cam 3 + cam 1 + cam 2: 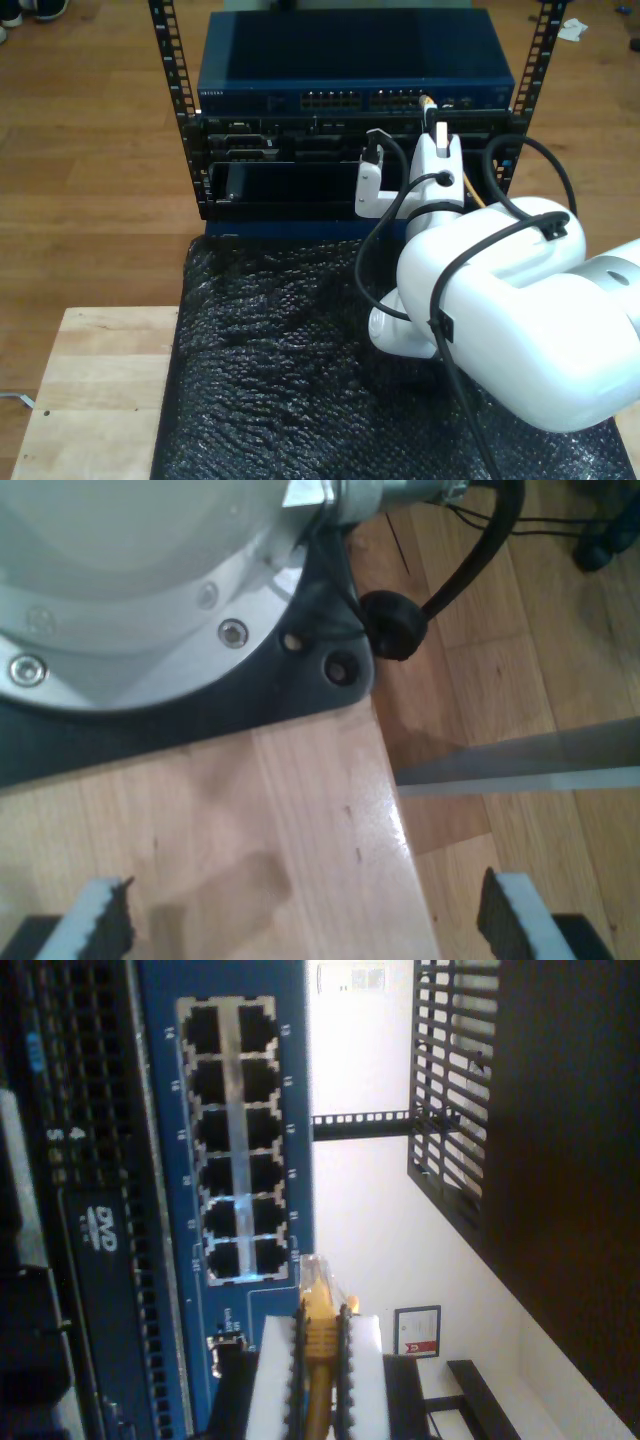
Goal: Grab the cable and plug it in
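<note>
My second gripper (318,1325) is shut on the yellow-orange cable (320,1345), just behind its clear plug (318,1278). The plug points at the blue switch (160,1110) and sits just off the end of its block of ports (230,1140), outside any port. In the exterior view, my second gripper (437,135) holds the plug (426,102) up against the switch's (250,95) front, near the ports on the exterior view's right. The cable (472,192) trails down behind the white arm. My first gripper (305,930) is open over a wooden table (250,830), with nothing between its fingers.
The switch tops a black rack (182,100) with dark devices (290,180) under it. Black bubble wrap (280,360) covers the surface in front, beside a wooden tabletop (90,390). An arm base (130,580) and a black cable (470,560) are near my first gripper.
</note>
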Controlling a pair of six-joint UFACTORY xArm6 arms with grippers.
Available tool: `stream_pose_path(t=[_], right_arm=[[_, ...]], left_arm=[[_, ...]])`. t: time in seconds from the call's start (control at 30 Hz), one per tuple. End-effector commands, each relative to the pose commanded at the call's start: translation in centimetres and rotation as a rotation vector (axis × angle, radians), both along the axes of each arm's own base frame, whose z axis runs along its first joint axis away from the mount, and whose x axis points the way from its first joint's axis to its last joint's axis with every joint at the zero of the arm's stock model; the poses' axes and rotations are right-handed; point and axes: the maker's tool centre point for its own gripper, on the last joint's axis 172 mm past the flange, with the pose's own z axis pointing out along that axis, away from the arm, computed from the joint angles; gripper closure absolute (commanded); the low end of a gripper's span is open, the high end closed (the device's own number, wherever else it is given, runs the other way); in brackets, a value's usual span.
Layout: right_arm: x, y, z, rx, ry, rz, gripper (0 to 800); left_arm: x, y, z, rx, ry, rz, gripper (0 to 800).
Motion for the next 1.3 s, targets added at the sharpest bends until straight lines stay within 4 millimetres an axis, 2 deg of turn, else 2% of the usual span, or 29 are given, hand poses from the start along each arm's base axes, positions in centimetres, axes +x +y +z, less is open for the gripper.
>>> stream_pose_path(t=[0.27, 1.3], right_arm=[[0.1, -0.4, 0.1, 0.008, -0.008, -0.020, 800], [1.3, 0.0, -0.3, 0.008, -0.021, -0.022, 800]], left_arm=[[0.0, -0.1, 0.0, -0.002, 0.000, 0.001, 0], [0.0, -0.1, 0.0, -0.002, 0.000, 0.001, 0]])
